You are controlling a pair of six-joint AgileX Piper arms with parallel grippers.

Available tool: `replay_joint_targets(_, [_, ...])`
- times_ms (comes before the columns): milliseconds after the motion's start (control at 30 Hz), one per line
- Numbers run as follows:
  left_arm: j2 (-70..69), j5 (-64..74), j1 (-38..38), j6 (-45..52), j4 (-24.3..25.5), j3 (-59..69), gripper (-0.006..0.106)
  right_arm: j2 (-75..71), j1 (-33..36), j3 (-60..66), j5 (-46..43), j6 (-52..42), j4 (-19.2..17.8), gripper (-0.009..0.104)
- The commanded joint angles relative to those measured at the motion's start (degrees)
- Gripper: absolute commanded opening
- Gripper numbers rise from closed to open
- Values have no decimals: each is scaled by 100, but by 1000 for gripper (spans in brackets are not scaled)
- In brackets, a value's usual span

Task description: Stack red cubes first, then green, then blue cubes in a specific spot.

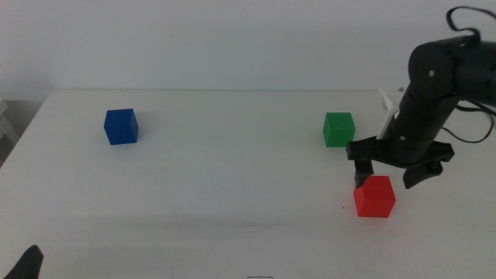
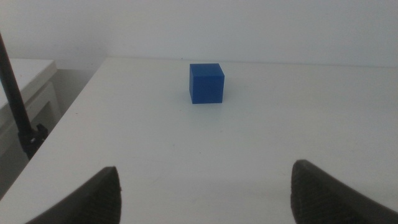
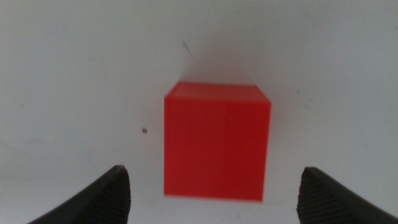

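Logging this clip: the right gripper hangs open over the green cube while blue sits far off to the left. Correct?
Not quite: the right gripper hangs open over the red cube, as the right wrist view shows. The green cube stands apart behind it; the blue cube is far left.

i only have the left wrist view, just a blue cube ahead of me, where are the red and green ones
Observer: The red cube sits on the table's right side, near the front edge.
Operator: and green
Observer: The green cube stands behind the red one, apart from it.
Operator: is the right arm doing anything
Observer: The right gripper hangs over the red cube, jaws open on either side, not touching it.
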Motion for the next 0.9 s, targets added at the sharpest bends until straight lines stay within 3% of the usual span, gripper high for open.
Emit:
replay_joint_targets(0, [-116,-438,-24,-45,-43,-18,94,-168,11,-193,-224,-9,-95,75])
replay_joint_targets(567, [-116,-438,-24,-45,-43,-18,94,487,11,-193,-443,16,-89,75])
replay_joint_targets(733, [-116,-438,-24,-45,-43,-18,94,495,11,-193,-472,156,-115,60])
replay_joint_targets(867, [-116,-438,-24,-45,-43,-18,94,495,11,-193,-472,291,-230,36])
